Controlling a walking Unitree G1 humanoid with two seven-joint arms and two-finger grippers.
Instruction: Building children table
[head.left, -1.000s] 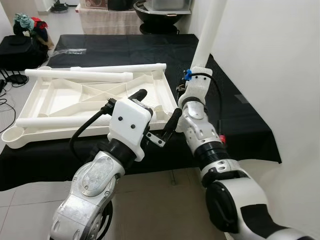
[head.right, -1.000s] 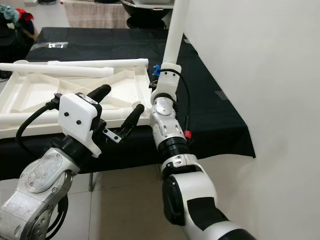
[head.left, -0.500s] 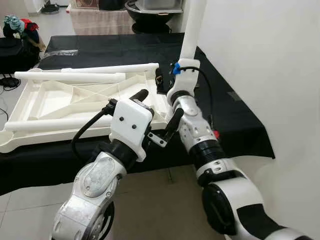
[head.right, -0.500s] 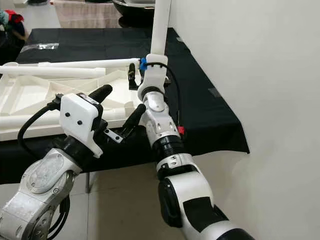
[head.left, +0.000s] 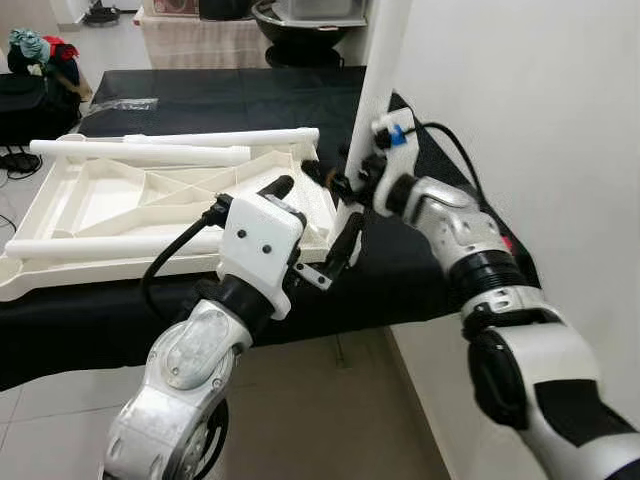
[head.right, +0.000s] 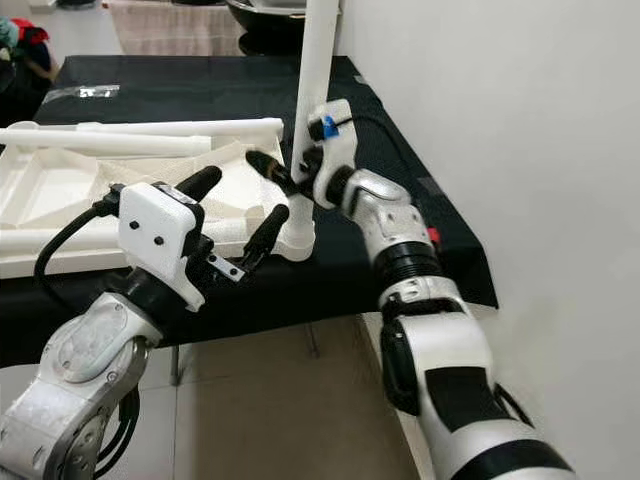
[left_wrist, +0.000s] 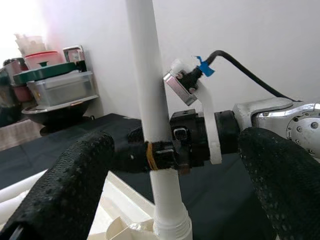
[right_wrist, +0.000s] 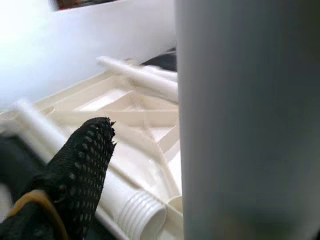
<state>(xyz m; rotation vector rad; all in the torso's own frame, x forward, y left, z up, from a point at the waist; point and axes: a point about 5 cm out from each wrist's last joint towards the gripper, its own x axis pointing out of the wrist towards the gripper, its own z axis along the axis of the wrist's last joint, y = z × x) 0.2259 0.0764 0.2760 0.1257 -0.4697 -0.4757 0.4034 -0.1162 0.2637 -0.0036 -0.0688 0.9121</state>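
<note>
Left gripper (head.left: 318, 222): nearest you, raised before the table edge, fingers spread wide with nothing between them. In its wrist view the upright leg stands beyond the gap, not inside it.

Right gripper (head.right: 292, 178): just past the left one, reaching in from the right. Its black fingers (left_wrist: 132, 155) are open around the upright leg, low on the shaft, above the base collar.

Upright leg (head.right: 312, 90): white tube standing near vertical, with its flared lower end seated at the near right corner of the tabletop, close to the table edge.

Tabletop (head.left: 150, 195): white ribbed panel lying underside up on the black cloth (head.left: 240, 95), to the left of the right gripper.

Loose legs (head.left: 140, 153): more white tubes lying flat, along the far rim and along the near rim (head.left: 100, 247), none of them held.

Step in hand: you appear to be fitting the first leg into its corner socket; whether it is fully home cannot be told.

Next move: you will likely need to keep the leg plumb and press or twist it down, with the left gripper free to steady the tabletop against sliding.

Far items: bowls and containers (head.left: 310, 15) beyond the table.
</note>
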